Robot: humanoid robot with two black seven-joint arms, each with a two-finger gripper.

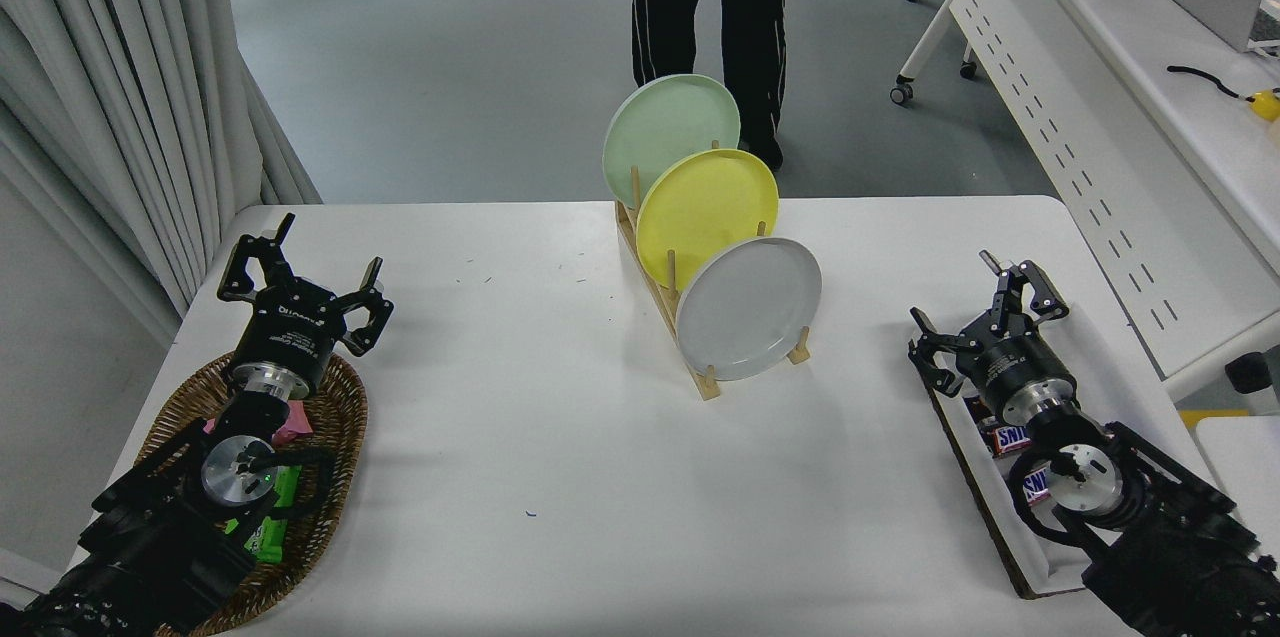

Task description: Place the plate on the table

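The light-grey plate (748,309) stands on edge in the front slot of a wooden rack (700,372) at the middle of the white table (540,477). Behind it in the same rack stand a yellow plate (705,207) and a pale green plate (668,125). My right gripper (985,312) is open and empty at the table's right side, well to the right of the grey plate. My left gripper (300,282) is open and empty, parked at the lower left.
A wicker basket (335,417) with snack packets lies under my left arm. A flat tray (985,487) with chocolate bars lies under my right arm. A person's legs (710,7) stand beyond the table's far edge. A white desk (1120,107) stands at the right.
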